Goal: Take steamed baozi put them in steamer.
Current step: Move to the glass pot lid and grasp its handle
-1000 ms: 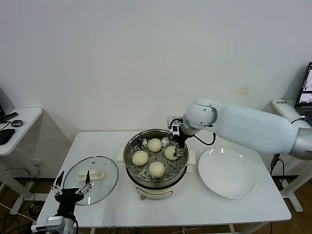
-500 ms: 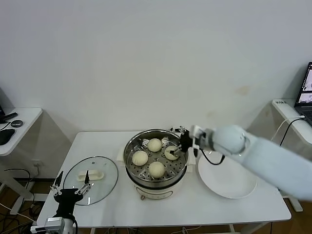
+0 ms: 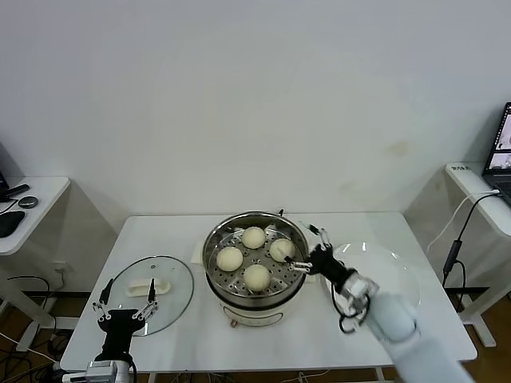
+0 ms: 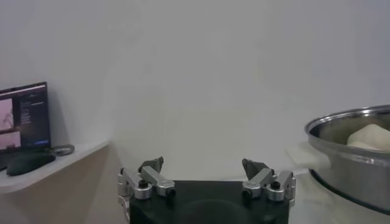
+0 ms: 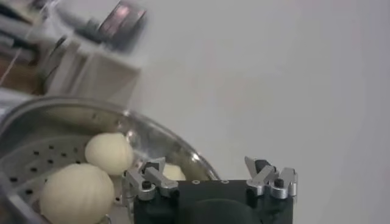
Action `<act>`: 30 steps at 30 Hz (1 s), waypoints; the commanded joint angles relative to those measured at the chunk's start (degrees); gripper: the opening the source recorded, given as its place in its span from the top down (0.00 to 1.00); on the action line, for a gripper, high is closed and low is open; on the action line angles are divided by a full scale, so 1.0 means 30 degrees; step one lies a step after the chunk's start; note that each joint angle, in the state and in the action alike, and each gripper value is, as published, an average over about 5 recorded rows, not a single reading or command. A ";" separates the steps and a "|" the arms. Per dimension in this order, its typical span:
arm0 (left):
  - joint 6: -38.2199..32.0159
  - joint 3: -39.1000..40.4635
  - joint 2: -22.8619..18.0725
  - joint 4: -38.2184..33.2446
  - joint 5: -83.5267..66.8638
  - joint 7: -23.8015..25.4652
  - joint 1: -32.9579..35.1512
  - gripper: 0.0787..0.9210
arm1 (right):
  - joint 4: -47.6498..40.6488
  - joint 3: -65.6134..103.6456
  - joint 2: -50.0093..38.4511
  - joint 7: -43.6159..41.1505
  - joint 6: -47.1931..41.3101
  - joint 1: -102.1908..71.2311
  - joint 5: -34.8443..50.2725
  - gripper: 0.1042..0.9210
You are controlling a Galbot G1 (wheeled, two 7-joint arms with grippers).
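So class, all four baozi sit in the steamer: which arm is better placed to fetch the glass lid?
Left. The open left gripper hovers by the glass lid; the open right gripper is beside the steamer, away from it.

Four round cream-white buns [image 3: 255, 257] inside round stainless-steel steamer [image 3: 297, 275] at centre of white table [image 3: 359, 335]; round glass lid [image 3: 177, 291] left, flat white plate [image 3: 399, 279] right.

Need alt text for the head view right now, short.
Four baozi sit in the steamer mid-table. The right gripper hangs open and empty at its right rim, before the plate. The left gripper, open, waits low by the glass lid.
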 commanded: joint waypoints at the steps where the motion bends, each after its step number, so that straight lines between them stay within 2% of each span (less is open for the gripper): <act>1: -0.1903 0.0293 0.0349 0.0745 0.5086 -0.1956 0.0260 0.12 | 0.1322 1.0148 0.7591 0.0599 0.6565 -0.7730 -0.1367 0.12; 5: -0.2664 -0.0239 0.0651 0.2590 1.1111 -0.3800 0.0179 0.12 | 0.1597 1.1326 0.7726 0.1340 0.6086 -0.8856 0.0523 0.12; 8: -0.3124 -0.0768 0.1073 0.4411 1.5552 -0.4324 0.0026 0.12 | 0.1595 1.2093 0.7928 0.1831 0.5542 -0.9589 0.1676 0.12; 11: -0.3259 -0.1025 0.1794 0.5817 1.9868 -0.4209 -0.0151 0.12 | 0.1564 1.2714 0.8133 0.2266 0.4775 -1.0119 0.2183 0.12; 15: -0.3168 -0.0864 0.3060 0.7760 2.4151 -0.3276 -0.0977 0.12 | 0.1533 1.3234 0.8392 0.2597 0.3783 -1.0461 0.2300 0.12; 20: -0.2911 -0.0102 0.4292 0.9707 2.5075 -0.2482 -0.2548 0.12 | 0.1455 1.3384 0.8824 0.2616 0.3026 -1.0607 0.2249 0.12; 30: -0.2336 0.0657 0.5193 1.2401 2.5335 -0.1652 -0.6716 0.12 | 0.1537 1.3348 0.9239 0.2456 0.2776 -1.0810 0.2000 0.12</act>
